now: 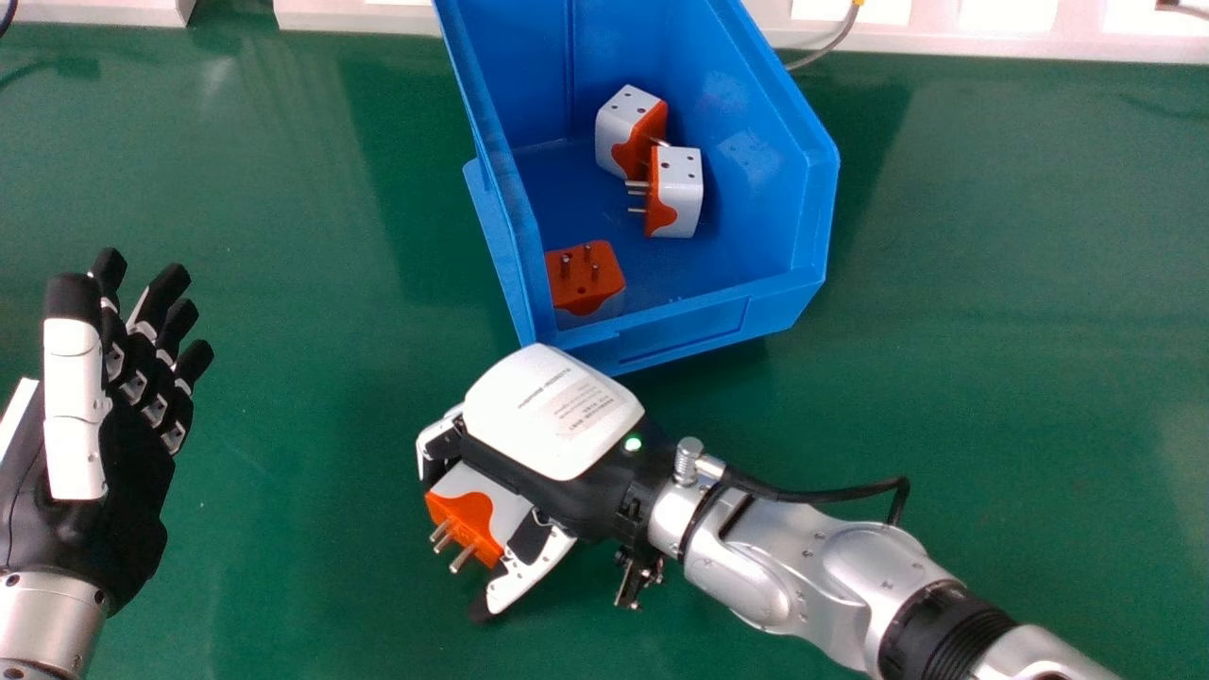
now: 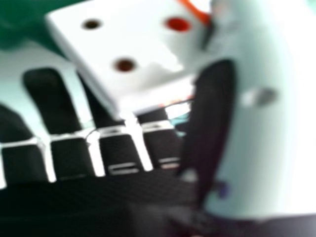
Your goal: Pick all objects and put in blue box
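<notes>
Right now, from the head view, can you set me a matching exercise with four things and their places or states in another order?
1. Left hand
2. Right hand
3. Blue box
4. Prongs-up plug adapter

A. Beyond the right hand
B. In the box's near left corner
C. Open, at the view's left
D. Closed round a held adapter

1-C; 2-D; 3-A; 4-B

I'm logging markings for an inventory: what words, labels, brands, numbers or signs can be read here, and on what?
Back of the right hand: small lines of print, too small to read.
Blue box: none that I can make out.
Held adapter: none legible.
Three adapters in the box: none legible.
</notes>
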Tool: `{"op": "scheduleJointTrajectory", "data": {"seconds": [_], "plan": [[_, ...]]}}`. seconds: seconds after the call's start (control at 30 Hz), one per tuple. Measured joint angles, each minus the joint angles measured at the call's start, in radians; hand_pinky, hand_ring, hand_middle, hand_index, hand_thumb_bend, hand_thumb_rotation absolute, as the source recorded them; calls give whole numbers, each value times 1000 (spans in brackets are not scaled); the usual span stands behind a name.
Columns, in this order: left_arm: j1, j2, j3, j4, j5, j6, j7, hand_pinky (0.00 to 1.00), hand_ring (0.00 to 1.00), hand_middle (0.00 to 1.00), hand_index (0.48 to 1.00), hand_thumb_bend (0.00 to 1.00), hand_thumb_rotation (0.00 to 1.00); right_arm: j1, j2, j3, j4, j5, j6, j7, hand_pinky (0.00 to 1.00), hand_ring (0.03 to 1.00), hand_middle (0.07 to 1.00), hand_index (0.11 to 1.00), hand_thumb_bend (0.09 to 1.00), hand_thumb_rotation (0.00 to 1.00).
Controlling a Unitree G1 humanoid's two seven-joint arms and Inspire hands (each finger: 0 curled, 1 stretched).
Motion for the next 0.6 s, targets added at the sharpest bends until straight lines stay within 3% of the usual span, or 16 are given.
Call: {"op": "scheduleJointTrajectory", "data": {"seconds": [0.4,0.5,0.6], "plan": [[-15,0,-3,9,1,1,-1,1000,1000,992,991,830,972,27,-10,-28,-30,47,-5,34,141,193,271,472,486,146],[-19,0,-4,19,1,1,-1,1000,1000,993,992,827,966,79,-46,-47,-106,52,-3,39,146,202,282,474,484,150],[-24,1,-3,27,0,3,-1,1000,1000,993,994,827,960,160,-112,-77,-260,60,5,71,111,155,230,472,481,154]]}}
